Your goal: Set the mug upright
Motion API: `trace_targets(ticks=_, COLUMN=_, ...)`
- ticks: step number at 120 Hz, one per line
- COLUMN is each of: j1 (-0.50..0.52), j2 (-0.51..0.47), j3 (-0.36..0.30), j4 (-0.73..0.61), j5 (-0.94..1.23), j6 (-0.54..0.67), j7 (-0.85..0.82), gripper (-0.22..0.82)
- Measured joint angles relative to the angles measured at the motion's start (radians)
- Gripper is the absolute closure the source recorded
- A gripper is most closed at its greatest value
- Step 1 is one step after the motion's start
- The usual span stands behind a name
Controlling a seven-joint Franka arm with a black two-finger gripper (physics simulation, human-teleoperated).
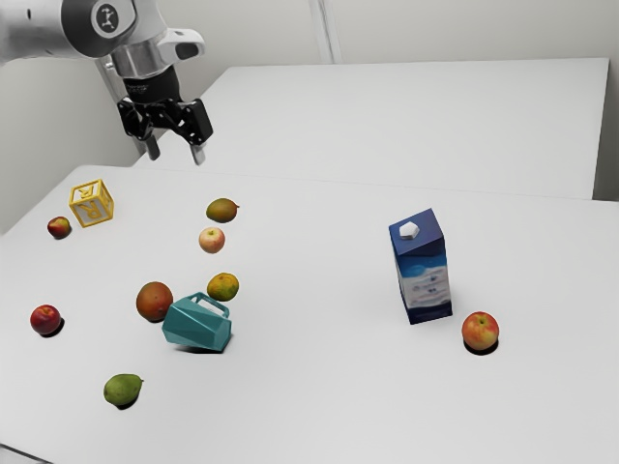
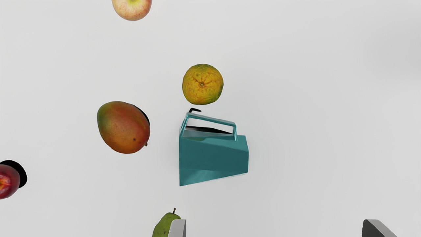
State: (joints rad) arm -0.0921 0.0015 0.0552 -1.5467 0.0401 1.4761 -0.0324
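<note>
High over the white tabletop (image 1: 309,396), am holding the black two-finger gripper (image 1: 176,156) with its grey fingers (image 2: 177,229) spread wide apart. Can see the teal, faceted mug (image 1: 196,327) lying on its side on the table, away from the gripper, its handle (image 2: 213,118) toward a round yellow-green citrus fruit (image 1: 223,287). Can make out a red-orange mango (image 1: 155,302) near the mug's wider end and a green pear (image 1: 123,389) near its side opposite the handle. Toward the exterior view's right, can see a tall blue-and-white carton (image 1: 424,275) standing well apart, near a red-yellow apple (image 1: 480,331).
</note>
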Motion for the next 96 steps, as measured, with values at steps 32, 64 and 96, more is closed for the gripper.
trace_targets(ticks=32, j1=-0.007, j2=-0.051, j3=0.002, j4=-0.059, j5=-0.011, j6=0.018, j7=-0.004, gripper=0.02)
trace_targets(ticks=64, j1=0.131, j2=-0.1, j3=0.01, j4=-0.172, j5=-0.07, j6=0.062, j7=0.022, gripper=0.02)
trace_targets(ticks=96, j1=0.207, j2=-0.1, j3=0.041, j4=-0.318, j5=-0.18, j6=0.174, j7=0.114, gripper=0.02)
